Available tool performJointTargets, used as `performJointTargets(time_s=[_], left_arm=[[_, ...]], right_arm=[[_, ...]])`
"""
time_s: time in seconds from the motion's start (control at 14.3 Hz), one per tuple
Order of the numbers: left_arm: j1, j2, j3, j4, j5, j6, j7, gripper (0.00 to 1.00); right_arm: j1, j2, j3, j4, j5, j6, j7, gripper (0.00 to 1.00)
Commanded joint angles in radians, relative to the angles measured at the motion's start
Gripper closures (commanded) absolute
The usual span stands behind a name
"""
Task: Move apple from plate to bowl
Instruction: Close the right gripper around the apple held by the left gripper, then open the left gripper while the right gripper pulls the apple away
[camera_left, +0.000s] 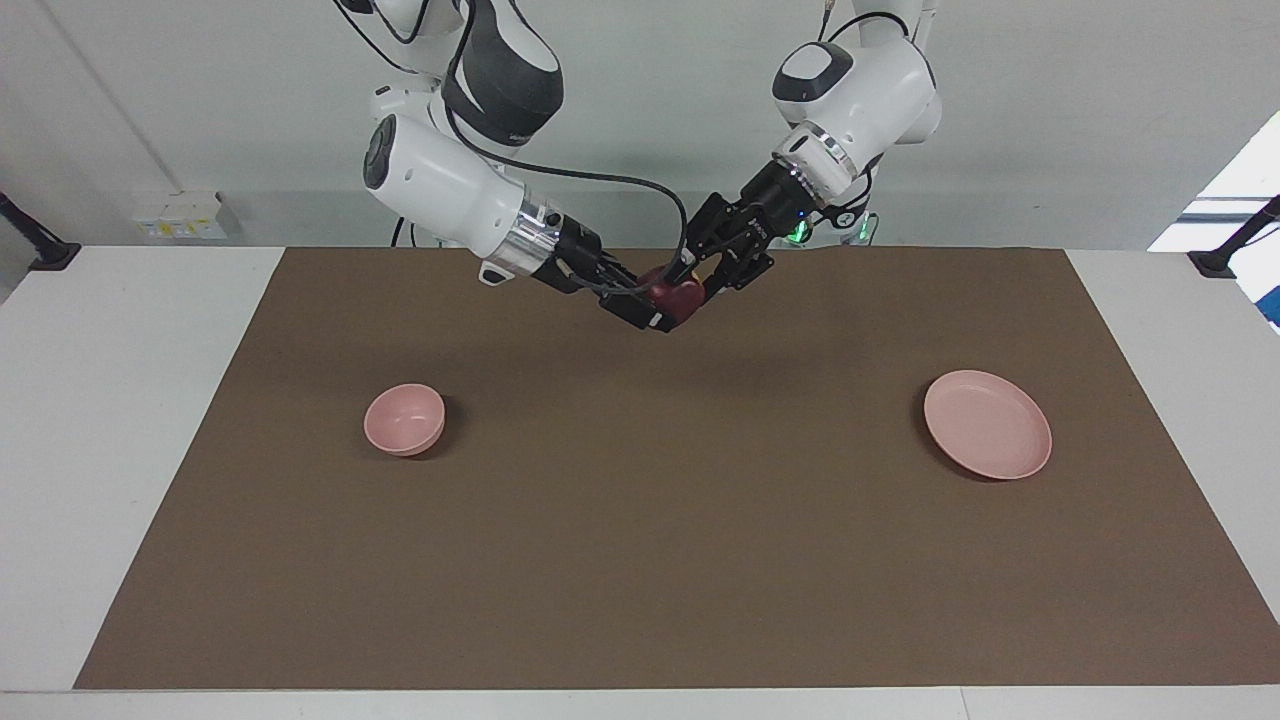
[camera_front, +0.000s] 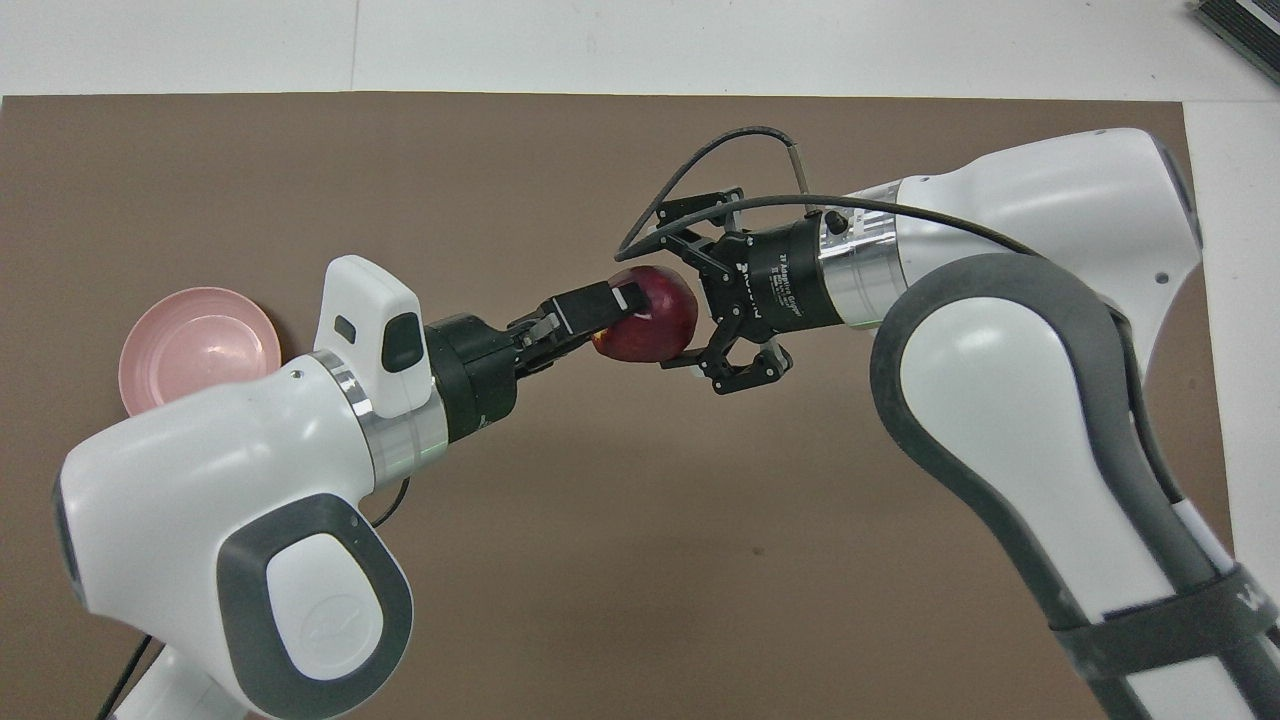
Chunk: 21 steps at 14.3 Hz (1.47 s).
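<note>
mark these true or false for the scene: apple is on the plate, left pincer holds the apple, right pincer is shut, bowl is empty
The apple lies on the plate: false, it is held in the air over the mat.
The left pincer holds the apple: true.
The right pincer is shut: false, it is open, its fingers either side of the apple.
The bowl is empty: true.

A white table carries a brown mat, apparently bearing bowl and plate.
</note>
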Motion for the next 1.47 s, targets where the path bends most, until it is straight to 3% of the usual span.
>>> performJointTargets(time_s=[0.0, 0.07, 0.14, 0.21, 0.28, 0.49, 0.56, 0.7, 0.84, 1.05, 1.19, 1.4], left_arm=[[-0.022, -0.017, 0.014, -0.017, -0.018, 0.016, -0.005, 1.00], [-0.022, -0.017, 0.014, -0.017, -0.018, 0.013, -0.005, 1.00], [-0.021, -0.017, 0.014, -0.017, -0.018, 0.013, -0.005, 1.00], [-0.019, -0.017, 0.014, -0.017, -0.018, 0.013, -0.005, 1.00], [-0.018, -0.017, 0.014, -0.017, -0.018, 0.011, -0.005, 0.99], [-0.018, -0.017, 0.014, -0.017, -0.018, 0.010, -0.005, 0.97], [-0.012, -0.017, 0.014, -0.017, -0.016, 0.008, 0.002, 0.82], [-0.010, -0.016, 0.014, -0.017, -0.016, 0.008, 0.005, 0.24], [-0.007, -0.014, 0.017, -0.016, -0.013, 0.008, 0.005, 0.00], [0.008, -0.011, 0.018, -0.016, -0.008, -0.015, 0.002, 0.00], [0.047, -0.011, 0.021, -0.011, 0.011, -0.100, 0.002, 0.00], [0.145, -0.005, 0.021, 0.013, 0.259, -0.349, -0.001, 0.00]], right_arm=[[0.006, 0.005, 0.000, 0.004, 0.017, 0.022, 0.023, 0.00], [0.019, 0.007, 0.000, 0.003, 0.018, 0.019, 0.023, 0.00], [0.023, 0.005, 0.000, 0.001, 0.021, 0.013, 0.023, 0.36], [0.015, 0.005, 0.000, 0.001, 0.029, 0.002, 0.032, 0.81], [0.012, 0.004, 0.000, 0.000, 0.050, -0.007, 0.045, 1.00], [-0.009, 0.007, 0.000, 0.003, 0.053, -0.033, 0.048, 1.00], [-0.019, 0.007, 0.000, 0.006, 0.050, -0.038, 0.043, 1.00], [-0.026, 0.010, 0.000, 0.011, 0.041, -0.039, 0.036, 1.00], [-0.046, 0.005, -0.007, 0.012, 0.030, -0.053, -0.003, 1.00], [-0.105, -0.001, -0.009, 0.043, -0.038, -0.120, -0.056, 1.00], [-0.129, -0.002, -0.010, 0.055, -0.139, -0.147, -0.105, 1.00], [-0.157, -0.001, -0.010, 0.041, -0.372, -0.148, -0.294, 1.00]])
